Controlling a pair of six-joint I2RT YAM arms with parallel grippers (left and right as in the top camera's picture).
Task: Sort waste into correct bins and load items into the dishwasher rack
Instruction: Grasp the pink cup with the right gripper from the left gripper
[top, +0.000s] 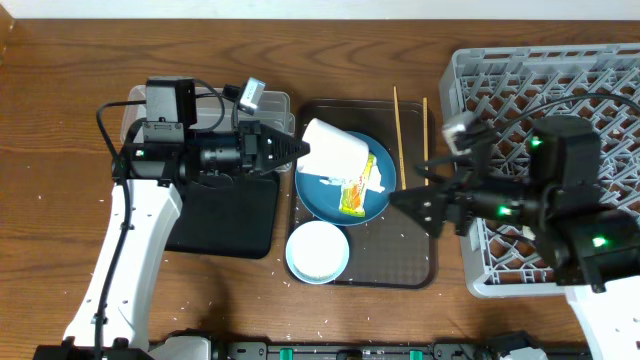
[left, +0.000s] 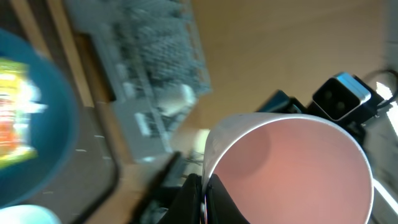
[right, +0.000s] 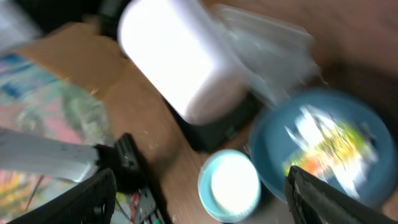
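Overhead, left tool (top: 300, 150): clamped on a pale cup (top: 335, 150), which is tipped sideways above the blue plate (top: 325, 195).
Overhead, surroundings: the wrapper (top: 354, 196) and tissue (top: 377, 178) are on the plate. The white bowl (top: 318, 251) is just beside it on the brown tray (top: 400, 262).
Overhead, edges: the chopsticks (top: 397, 130) lie along the tray's right side, between the plate and the rack (top: 520, 90). The right tool (top: 408, 200) hangs by their near ends.
Left wrist: the cup (left: 292, 174), pinkish inside, blocks most of the view.
Right wrist: the fingers (right: 93, 196) are spread wide, and the bowl (right: 231, 185) is between them below.

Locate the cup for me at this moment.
In the overhead view the cup is tipped sideways in the left arm's fingers, over the blue plate's upper left edge, left of the chopsticks.
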